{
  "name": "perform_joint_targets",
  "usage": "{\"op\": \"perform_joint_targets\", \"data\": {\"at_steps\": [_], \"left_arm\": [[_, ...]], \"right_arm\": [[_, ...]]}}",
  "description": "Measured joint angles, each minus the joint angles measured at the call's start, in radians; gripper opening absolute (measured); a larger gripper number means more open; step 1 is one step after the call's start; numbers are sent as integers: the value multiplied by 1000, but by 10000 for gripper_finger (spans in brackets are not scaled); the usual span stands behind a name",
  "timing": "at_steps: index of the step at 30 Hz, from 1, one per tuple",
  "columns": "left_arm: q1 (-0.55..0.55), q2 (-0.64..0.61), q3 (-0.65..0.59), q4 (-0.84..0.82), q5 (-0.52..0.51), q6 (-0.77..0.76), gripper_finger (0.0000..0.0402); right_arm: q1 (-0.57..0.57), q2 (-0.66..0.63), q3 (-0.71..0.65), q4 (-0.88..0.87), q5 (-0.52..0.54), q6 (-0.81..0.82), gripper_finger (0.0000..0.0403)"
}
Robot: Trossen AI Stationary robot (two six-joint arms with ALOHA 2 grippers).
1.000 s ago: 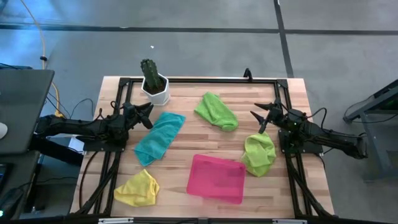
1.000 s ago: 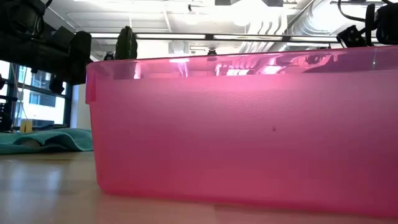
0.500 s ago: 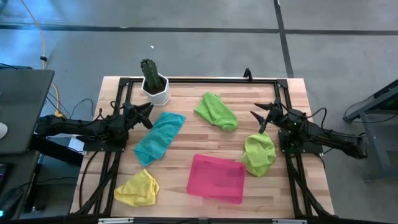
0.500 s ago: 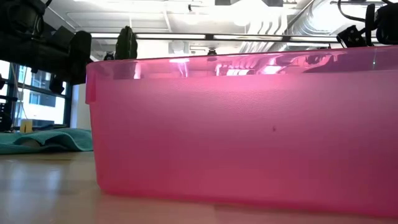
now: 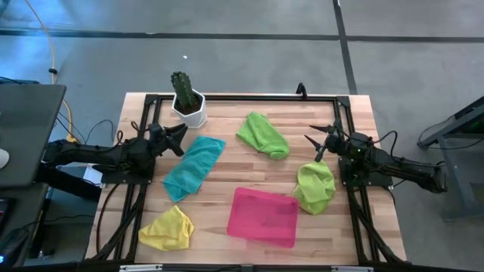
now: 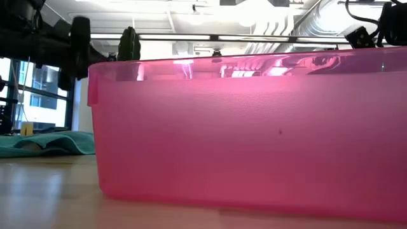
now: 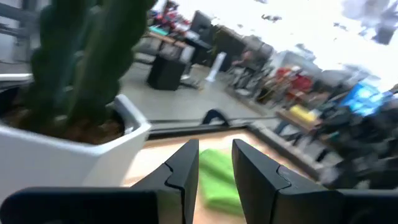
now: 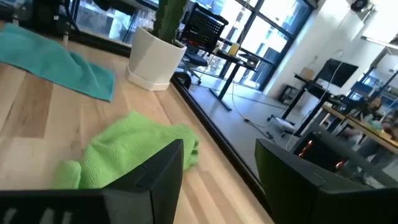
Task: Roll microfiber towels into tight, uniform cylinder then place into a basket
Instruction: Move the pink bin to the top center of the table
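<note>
While the four unrolled towels lie spread around the pink basket (image 5: pixel 264 216) at the table's near centre, teal towel (image 5: pixel 193 167) left, the left gripper (image 5: pixel 178 139) hovers beside it, fingers narrowly parted and empty, and the right gripper (image 5: pixel 315 139) hangs wide-spread above the right-hand green towel (image 5: pixel 315 187).

A cactus (image 5: pixel 181 88) stood upright in a white pot (image 5: pixel 190 111) at the far left corner of the wooden table (image 5: pixel 249 166). A black frame (image 5: pixel 242 97) ran along the table's edges. A laptop (image 5: pixel 23 132) sat left of the table, near a yellow cable (image 5: pixel 53 57) on the floor
</note>
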Motion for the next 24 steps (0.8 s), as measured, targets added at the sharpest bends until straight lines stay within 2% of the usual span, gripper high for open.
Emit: {"op": "perform_joint_targets", "data": {"at_steps": [5, 8, 12, 16, 19, 24], "left_arm": [[0, 0, 0, 126, 173, 105, 86], [0, 0, 0, 183, 280, 190, 86], [0, 0, 0, 245, 340, 253, 86], [0, 2, 0, 303, 399, 303, 86], [0, 10, 0, 341, 445, 330, 86], [0, 44, 21, 365, 520, 366, 86]], "right_arm": [[0, 0, 0, 2, -2, 21, 193], [0, 0, 0, 32, -50, 23, 193], [0, 0, 0, 183, -195, 21, 193], [0, 0, 0, 344, -332, 106, 193], [0, 0, 0, 445, -373, 167, 193], [0, 0, 0, 550, -377, 227, 193]]}}
